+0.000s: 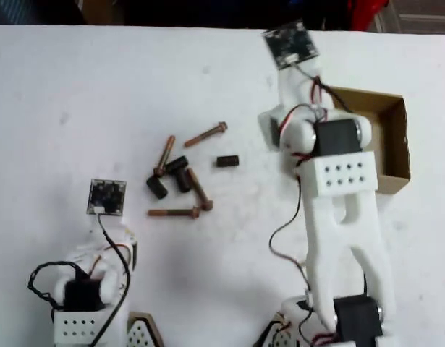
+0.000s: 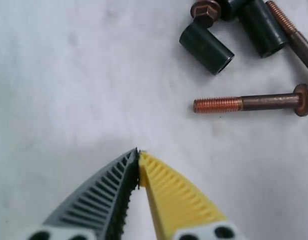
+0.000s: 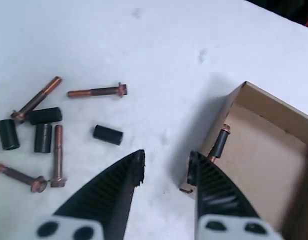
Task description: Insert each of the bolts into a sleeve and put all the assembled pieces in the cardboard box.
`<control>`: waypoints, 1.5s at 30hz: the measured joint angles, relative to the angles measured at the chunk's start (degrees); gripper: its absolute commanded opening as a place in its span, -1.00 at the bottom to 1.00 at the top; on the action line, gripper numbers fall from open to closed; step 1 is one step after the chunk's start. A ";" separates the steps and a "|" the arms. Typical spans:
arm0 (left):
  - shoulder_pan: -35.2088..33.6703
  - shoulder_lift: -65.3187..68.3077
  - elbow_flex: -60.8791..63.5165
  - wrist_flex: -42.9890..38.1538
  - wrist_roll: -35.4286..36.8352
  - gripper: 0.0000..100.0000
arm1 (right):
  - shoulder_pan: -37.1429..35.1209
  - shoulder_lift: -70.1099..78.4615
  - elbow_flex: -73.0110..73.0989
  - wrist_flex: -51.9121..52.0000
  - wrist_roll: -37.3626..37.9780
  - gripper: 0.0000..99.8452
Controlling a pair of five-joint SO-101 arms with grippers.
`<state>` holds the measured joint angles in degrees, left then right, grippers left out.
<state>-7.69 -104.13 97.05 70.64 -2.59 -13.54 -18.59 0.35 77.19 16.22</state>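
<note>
Copper bolts (image 1: 174, 212), black sleeves (image 1: 227, 161), tan cardboard box (image 1: 390, 130), grey-and-yellow ribbed left pincer (image 2: 138, 154)
</note>
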 measured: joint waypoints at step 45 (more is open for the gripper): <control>0.00 -0.09 0.00 0.97 0.00 -0.95 | -13.36 -0.44 42.64 -42.11 40.00 -0.74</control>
<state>-7.69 -104.22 97.05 71.60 -2.59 -26.90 -19.03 42.99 35.08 56.22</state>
